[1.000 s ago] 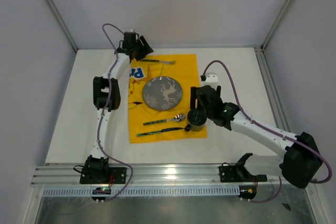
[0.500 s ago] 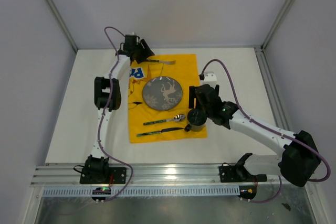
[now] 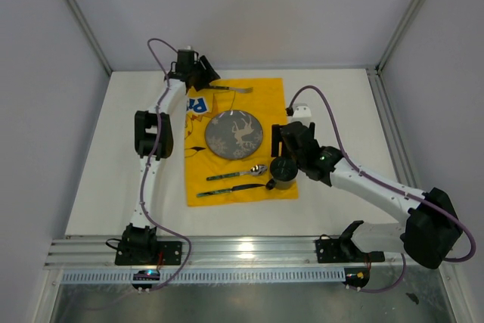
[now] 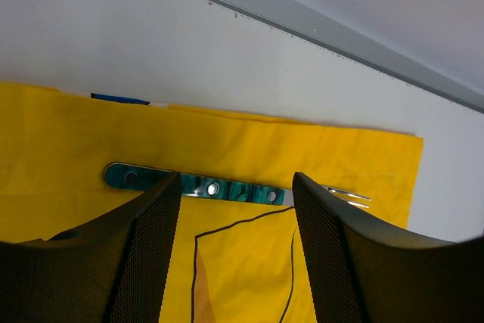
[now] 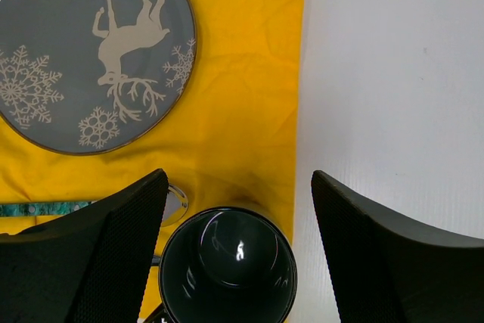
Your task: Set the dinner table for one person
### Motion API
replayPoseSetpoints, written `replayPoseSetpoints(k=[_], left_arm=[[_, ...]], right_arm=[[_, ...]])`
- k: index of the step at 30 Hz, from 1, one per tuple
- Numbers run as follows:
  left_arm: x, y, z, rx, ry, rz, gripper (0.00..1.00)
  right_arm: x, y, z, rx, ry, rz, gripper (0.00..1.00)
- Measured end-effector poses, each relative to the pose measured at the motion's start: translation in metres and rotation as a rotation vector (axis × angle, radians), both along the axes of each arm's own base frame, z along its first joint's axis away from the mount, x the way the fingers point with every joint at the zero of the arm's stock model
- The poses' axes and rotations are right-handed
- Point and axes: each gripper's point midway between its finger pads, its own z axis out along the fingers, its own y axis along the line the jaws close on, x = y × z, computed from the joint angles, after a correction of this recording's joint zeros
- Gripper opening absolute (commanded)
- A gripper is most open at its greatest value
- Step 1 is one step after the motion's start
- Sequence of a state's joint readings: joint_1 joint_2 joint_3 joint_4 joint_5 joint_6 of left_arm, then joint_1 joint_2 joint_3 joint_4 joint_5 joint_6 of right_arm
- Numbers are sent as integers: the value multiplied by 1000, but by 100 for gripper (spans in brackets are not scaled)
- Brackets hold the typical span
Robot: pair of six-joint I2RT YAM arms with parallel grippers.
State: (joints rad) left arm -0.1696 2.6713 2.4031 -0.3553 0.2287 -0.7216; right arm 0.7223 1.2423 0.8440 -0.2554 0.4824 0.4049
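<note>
The white dinner table (image 3: 340, 104) carries a yellow printed cloth (image 3: 272, 104). On the cloth lie a grey reindeer plate (image 3: 234, 135), a teal-handled fork (image 3: 227, 89) at the far edge, a spoon (image 3: 238, 173), a knife (image 3: 234, 189) and a black mug (image 3: 283, 173). My left gripper (image 3: 210, 79) is open and empty, its fingertips just short of the fork (image 4: 227, 189). My right gripper (image 5: 238, 187) is open with its fingers above and just beyond the upright mug (image 5: 227, 266). The plate (image 5: 91, 58) lies beyond it.
The cloth's right edge runs beside the mug, with bare table (image 5: 393, 73) to the right. A metal frame rail (image 4: 318, 32) borders the far table edge. The spoon bowl (image 5: 175, 206) lies just left of the mug.
The left gripper has edged slightly down near the fork. The right gripper has barely shifted above the mug. The fork, mug and plate have not moved.
</note>
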Motion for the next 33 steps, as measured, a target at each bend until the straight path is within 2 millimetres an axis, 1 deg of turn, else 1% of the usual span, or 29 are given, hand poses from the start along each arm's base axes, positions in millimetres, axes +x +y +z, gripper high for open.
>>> replayPoseSetpoints(k=[4, 10, 18, 21, 33], left_arm=[[1, 2, -4, -1, 0, 3, 63], [5, 2, -4, -5, -16, 5, 62], [5, 3, -6, -5, -15, 7, 61], [2, 4, -15, -2, 5, 8, 60], [-5, 6, -16, 3, 17, 5, 59]], right_arm=[[-1, 2, -3, -2, 10, 10, 80], [0, 4, -8, -11, 28, 19, 80], [1, 8, -6, -1, 28, 27, 80], [1, 9, -7, 1, 30, 31, 80], [0, 10, -6, 8, 31, 38, 80]])
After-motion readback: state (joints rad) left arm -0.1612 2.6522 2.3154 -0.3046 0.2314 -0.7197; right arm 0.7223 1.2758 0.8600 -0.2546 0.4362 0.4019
